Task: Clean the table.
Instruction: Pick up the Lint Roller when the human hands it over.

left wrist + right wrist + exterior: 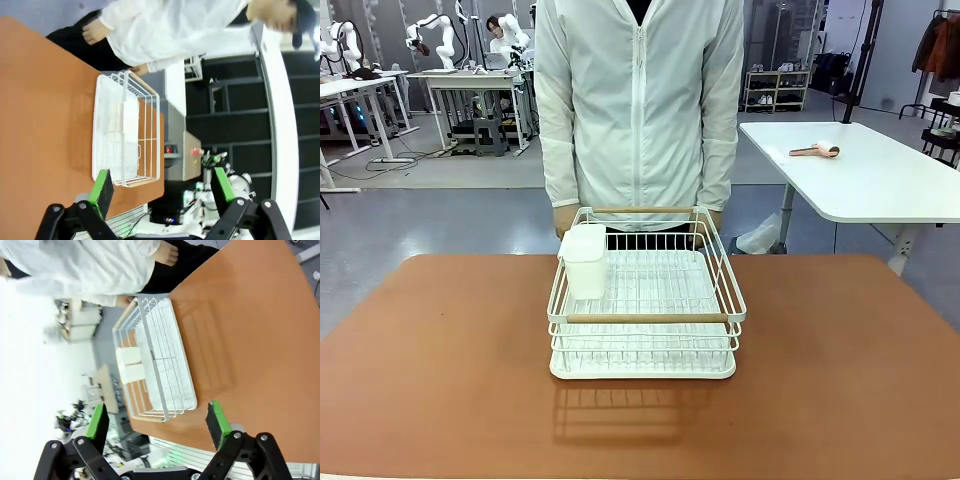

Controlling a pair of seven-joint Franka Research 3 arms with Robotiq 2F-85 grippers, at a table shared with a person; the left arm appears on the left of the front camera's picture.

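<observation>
The reddish-brown table [840, 370] spreads across the front view, and its top shows again as the table [40, 125] and the table [250, 340] in the wrist views. A white wire rack [645, 300] with wooden handles stands at its middle, holding a white cup holder [585, 262] in its left corner. The rack [125, 135] lies ahead of my left gripper [160, 187], which is open and holds nothing. My right gripper [157, 422] is also open and holds nothing, hanging short of the rack [155, 365].
A person in a white jacket [640, 100] stands at the far edge, both hands down behind the rack. A white-topped table [865, 170] with a small pink tool [815, 151] stands at the back right.
</observation>
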